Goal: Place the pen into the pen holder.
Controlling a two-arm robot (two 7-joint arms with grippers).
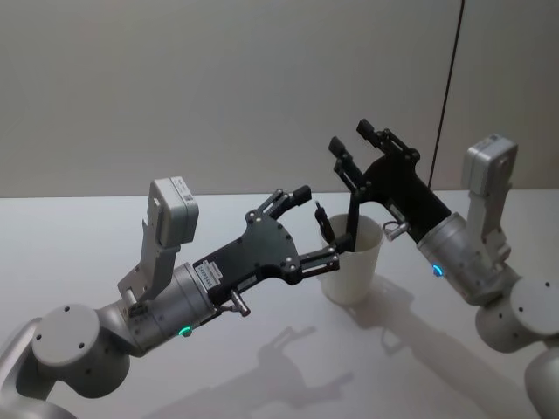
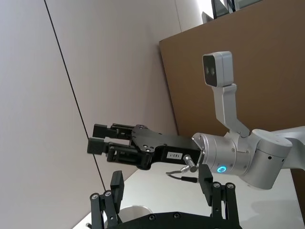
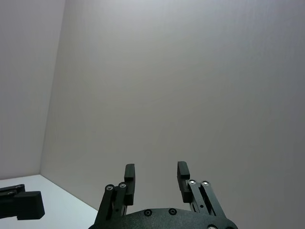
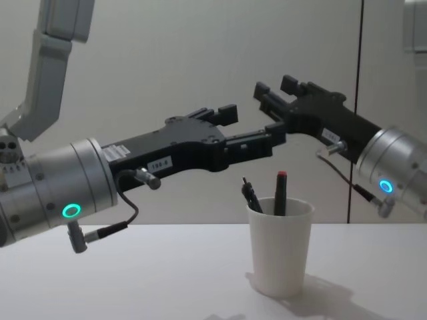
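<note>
The pen holder (image 1: 354, 272) (image 4: 280, 257), a white paper cup, stands upright on the table. Two pens stand inside it: a black pen (image 4: 251, 195) (image 1: 322, 221) leaning toward my left side, and a dark pen with a red cap (image 4: 280, 192). My left gripper (image 1: 316, 225) (image 4: 257, 130) (image 2: 161, 181) hovers open just above the cup's rim (image 2: 136, 210), holding nothing. Higher and behind the cup, my right gripper (image 1: 349, 138) (image 4: 275, 92) (image 3: 156, 171) (image 2: 97, 139) is raised, open and empty.
The white table (image 1: 131, 236) (image 4: 133, 267) runs to a plain grey wall. A dark vertical seam (image 1: 450, 87) runs down the wall on the right. A brown panel (image 2: 248, 81) shows in the left wrist view.
</note>
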